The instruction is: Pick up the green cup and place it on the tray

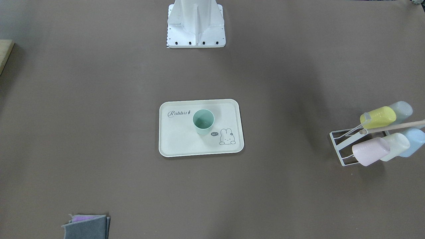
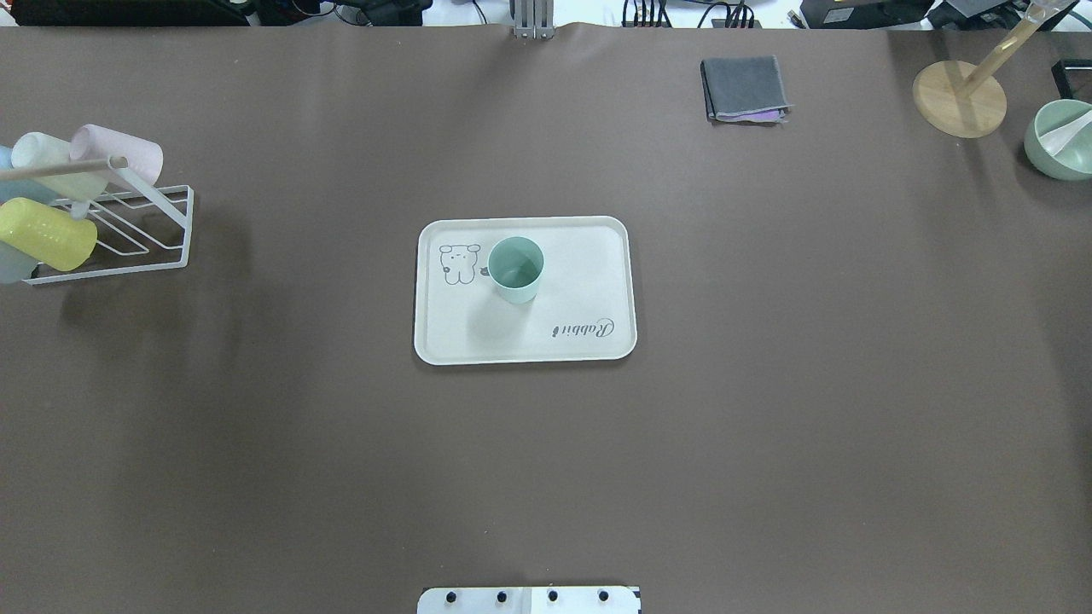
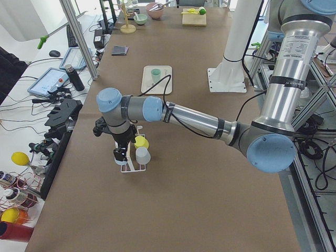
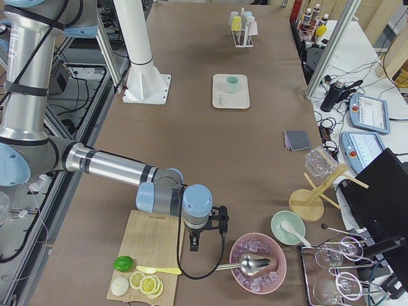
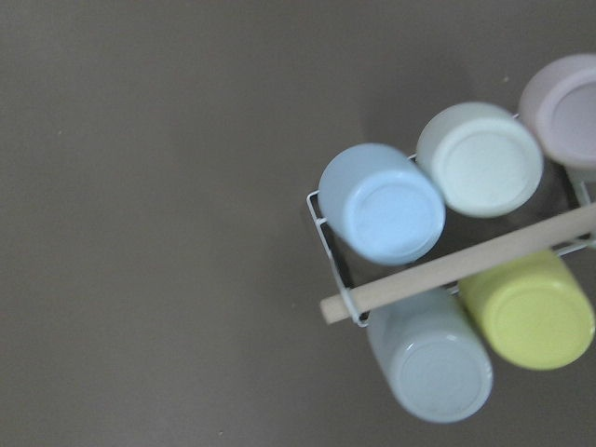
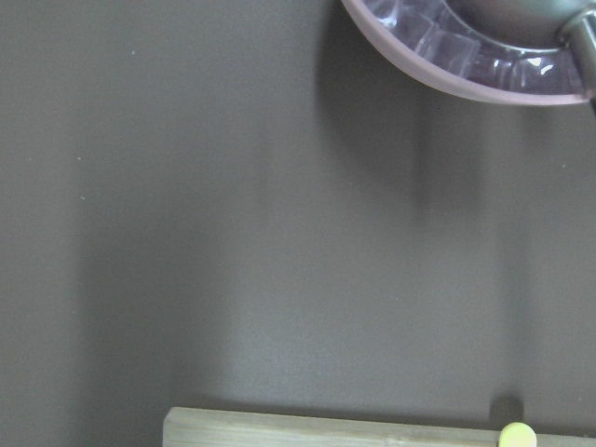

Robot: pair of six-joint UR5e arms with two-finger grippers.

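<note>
The green cup [image 1: 203, 121] stands upright on the cream-white tray [image 1: 179, 139] at the table's middle, between the "Rabbit" script and the bunny drawing; it also shows in the overhead view [image 2: 516, 269] on the tray [image 2: 589, 256]. Neither gripper is near it. My left gripper [image 3: 122, 153] hangs over the white cup rack [image 3: 132, 167] at the table's left end. My right gripper [image 4: 193, 243] hangs at the table's right end, by the cutting board [image 4: 153, 252]. Both show only in the side views, so I cannot tell whether they are open or shut.
The rack [image 2: 128, 256] holds several pastel cups [image 5: 391, 205] under a wooden rod [image 5: 466, 265]. A folded grey cloth [image 2: 742, 88], a wooden stand [image 2: 960, 98] and a green bowl [image 2: 1062, 141] lie at the far right. A pink bowl [image 4: 258, 262] sits beside the cutting board.
</note>
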